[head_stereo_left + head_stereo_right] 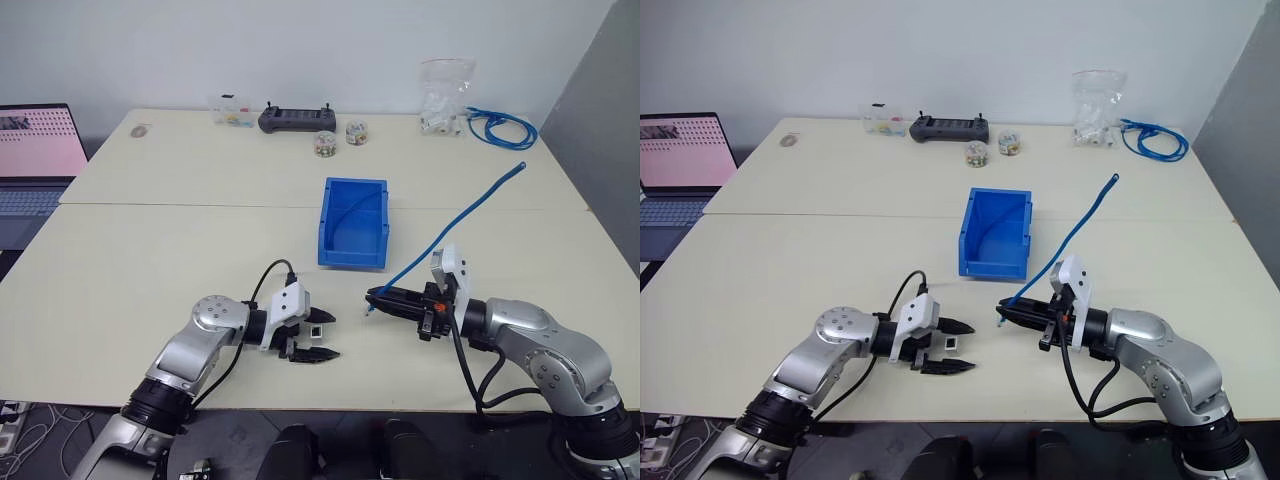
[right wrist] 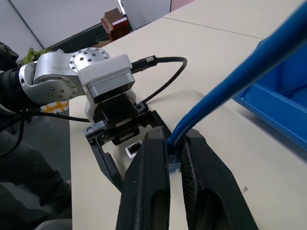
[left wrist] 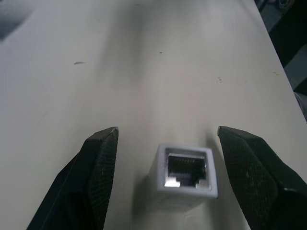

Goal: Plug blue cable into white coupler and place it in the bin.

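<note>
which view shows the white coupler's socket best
The left wrist view: the white coupler faces the camera between the open jaws, socket contacts visible. Both eye views show a tiny white block; the right wrist view a partly hidden sliver.

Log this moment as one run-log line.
left claw: open, straddling white coupler on table | right claw: shut on blue cable | cable unplugged | bin: holds another blue strand

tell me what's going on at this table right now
The right gripper is shut on the blue cable near its plug end, the rest trailing up over the table. The left gripper stands open around the white coupler, which sits on the table unplugged. The bin waits behind them.
</note>
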Tool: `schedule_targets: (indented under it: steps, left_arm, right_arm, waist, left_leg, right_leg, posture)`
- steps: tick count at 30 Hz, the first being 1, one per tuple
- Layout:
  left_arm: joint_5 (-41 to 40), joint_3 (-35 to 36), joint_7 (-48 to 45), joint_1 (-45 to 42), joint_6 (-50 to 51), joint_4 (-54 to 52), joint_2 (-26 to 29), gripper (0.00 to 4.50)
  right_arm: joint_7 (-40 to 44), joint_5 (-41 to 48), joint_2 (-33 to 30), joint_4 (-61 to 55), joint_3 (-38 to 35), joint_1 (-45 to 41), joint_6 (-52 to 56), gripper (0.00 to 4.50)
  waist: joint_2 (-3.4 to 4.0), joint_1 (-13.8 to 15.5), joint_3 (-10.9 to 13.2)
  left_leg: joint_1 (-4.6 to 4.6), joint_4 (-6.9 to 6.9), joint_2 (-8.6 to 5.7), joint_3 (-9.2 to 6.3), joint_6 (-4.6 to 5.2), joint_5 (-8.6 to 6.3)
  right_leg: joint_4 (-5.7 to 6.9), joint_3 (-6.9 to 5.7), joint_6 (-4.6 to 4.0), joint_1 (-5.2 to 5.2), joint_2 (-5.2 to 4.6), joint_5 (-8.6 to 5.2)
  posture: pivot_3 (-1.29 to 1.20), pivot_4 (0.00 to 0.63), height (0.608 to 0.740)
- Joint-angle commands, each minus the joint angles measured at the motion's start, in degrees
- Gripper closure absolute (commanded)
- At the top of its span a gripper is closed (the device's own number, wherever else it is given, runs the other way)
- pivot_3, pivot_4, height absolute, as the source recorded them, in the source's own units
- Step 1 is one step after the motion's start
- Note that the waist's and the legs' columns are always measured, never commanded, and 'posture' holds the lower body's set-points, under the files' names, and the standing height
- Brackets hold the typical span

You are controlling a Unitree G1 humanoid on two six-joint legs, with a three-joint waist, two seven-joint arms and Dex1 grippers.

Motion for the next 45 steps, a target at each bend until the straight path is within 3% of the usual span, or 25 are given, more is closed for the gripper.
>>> schedule_targets:
  steps: [1,12,15,26,45]
  left_arm:
    - [-0.1,2.4,0.6,1.8,-0.8,-1.0,1.9,1.05]
    - [0.6,1.1,1.4,2.4,-2.2,-1.3,0.0,1.05]
    - [0.9,0.8,1.2,2.6,-3.0,-1.2,-0.4,1.47]
    - [1.9,-0.7,-0.4,2.5,-4.0,-1.7,0.1,3.7]
    - [8.0,-7.2,-2.6,-5.0,1.1,-1.0,0.8,3.71]
  right_arm:
    - [0.7,0.6,0.3,-2.1,-0.2,-1.1,-0.3,4.45]
    - [2.1,-0.6,1.2,-0.3,1.5,-4.1,-0.6,4.45]
    - [2.1,-0.7,1.3,-0.2,1.7,-4.3,-0.7,4.45]
    - [4.1,-3.5,2.7,2.1,4.9,-7.6,-2.6,4.45]
    - [9.1,-19.0,4.5,9.6,15.2,-9.3,-14.8,4.45]
  waist:
    - [0.0,0.0,0.0]
    - [0.01,0.1,0.0]
    - [0.01,0.2,0.0]
    - [0.01,0.1,0.0]
    - [0.0,0.2,0.0]
  left_leg:
    - [0.0,0.0,0.0,0.01,0.0,0.0]
    - [0.0,0.01,-0.02,-0.01,0.0,0.0]
    - [-0.01,0.01,-0.03,0.0,0.0,0.0]
    - [0.03,0.01,-0.02,0.01,0.0,0.0]
    - [0.05,0.03,-0.1,-0.01,0.0,0.0]
  right_leg:
    - [0.0,0.0,0.0,0.0,0.0,0.0]
    - [-0.01,0.0,0.0,0.02,-0.01,0.0]
    - [-0.01,0.0,-0.05,0.02,-0.02,0.03]
    - [0.01,0.01,-0.07,0.02,-0.01,0.04]
    - [0.01,-0.01,-0.06,0.08,-0.02,0.04]
  posture:
    - [0.0,0.15,0.74]
    - [0.0,0.15,0.74]
    - [0.0,0.15,0.74]
    - [0.0,0.15,0.74]
    - [0.0,0.15,0.74]
